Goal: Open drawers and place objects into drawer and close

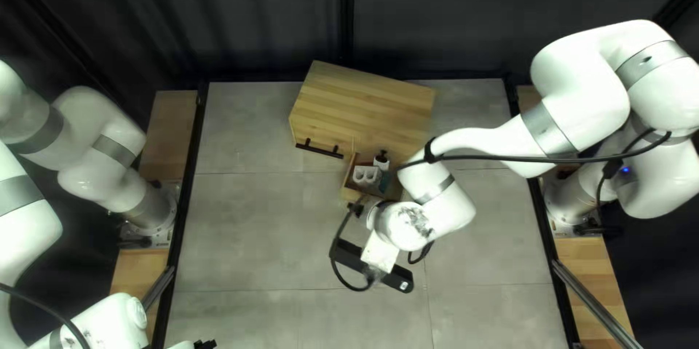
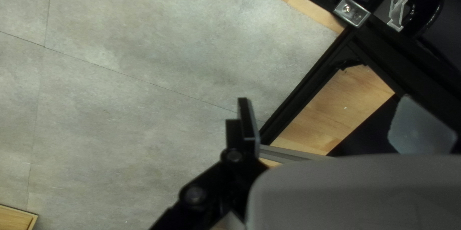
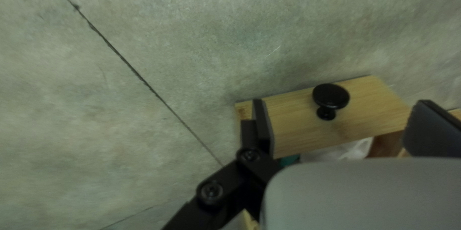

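So my right gripper (image 3: 342,107) is wide open over the front of the pulled-out drawer (image 3: 297,127), with the round black knob (image 3: 330,96) sitting between the fingers, neither one touching it. Left gripper (image 2: 326,110) is open too, nothing in it, way off from the cabinet (image 1: 364,105) over the near left part of the table (image 2: 144,90)

There's stuff in the drawer just behind the front my right hand is over: a white bottle (image 1: 381,162) with a black top, a white thing (image 1: 366,175) beside it and something teal (image 3: 289,160). Looks loaded to me, so I'd guess closing is next

Handling wise, the wood should be stiff and slide ok, bit heavier with the load. Knob looks hard and kinda slick, so if I grab it I'd go for the narrow neck under the cap. For closing I'd rather push flat on the front near the knob, off-centre it might rack and jam. Bottle is my worry tbh, probably light and tippy, could catch the cabinet edge. White thing looks soft or thin, wouldn't squeeze it hard
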Action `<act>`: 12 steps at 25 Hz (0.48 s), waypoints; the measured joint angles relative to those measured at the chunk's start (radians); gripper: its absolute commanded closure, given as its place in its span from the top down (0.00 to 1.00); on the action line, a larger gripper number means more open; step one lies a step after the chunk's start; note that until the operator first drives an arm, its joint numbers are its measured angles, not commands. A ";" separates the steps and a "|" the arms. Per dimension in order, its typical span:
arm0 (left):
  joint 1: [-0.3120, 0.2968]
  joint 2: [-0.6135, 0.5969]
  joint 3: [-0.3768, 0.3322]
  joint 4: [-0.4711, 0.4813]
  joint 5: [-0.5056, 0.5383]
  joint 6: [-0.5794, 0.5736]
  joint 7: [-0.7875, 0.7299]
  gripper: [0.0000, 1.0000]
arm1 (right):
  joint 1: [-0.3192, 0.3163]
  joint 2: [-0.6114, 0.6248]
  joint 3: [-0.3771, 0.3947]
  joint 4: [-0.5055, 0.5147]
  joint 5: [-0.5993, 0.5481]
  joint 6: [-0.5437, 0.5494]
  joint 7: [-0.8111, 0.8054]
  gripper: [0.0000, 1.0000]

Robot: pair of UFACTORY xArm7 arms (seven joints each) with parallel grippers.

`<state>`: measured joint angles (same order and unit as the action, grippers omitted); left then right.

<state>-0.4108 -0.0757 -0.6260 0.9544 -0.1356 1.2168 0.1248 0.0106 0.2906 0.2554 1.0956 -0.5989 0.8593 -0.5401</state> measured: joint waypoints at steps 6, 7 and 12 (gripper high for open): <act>0.000 0.000 0.000 0.000 0.000 0.000 0.000 1.00 | -0.006 0.062 0.002 0.109 0.035 0.082 -0.068 1.00; 0.000 0.000 0.000 0.000 0.000 0.000 0.000 1.00 | -0.006 0.076 0.002 0.133 0.042 0.103 -0.077 1.00; 0.000 0.000 0.000 0.000 0.000 0.000 0.000 1.00 | 0.000 0.142 0.000 0.210 0.067 0.169 -0.083 1.00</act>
<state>-0.4108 -0.0757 -0.6260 0.9544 -0.1356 1.2168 0.1248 0.0108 0.4329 0.2556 1.3060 -0.5322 1.0285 -0.6233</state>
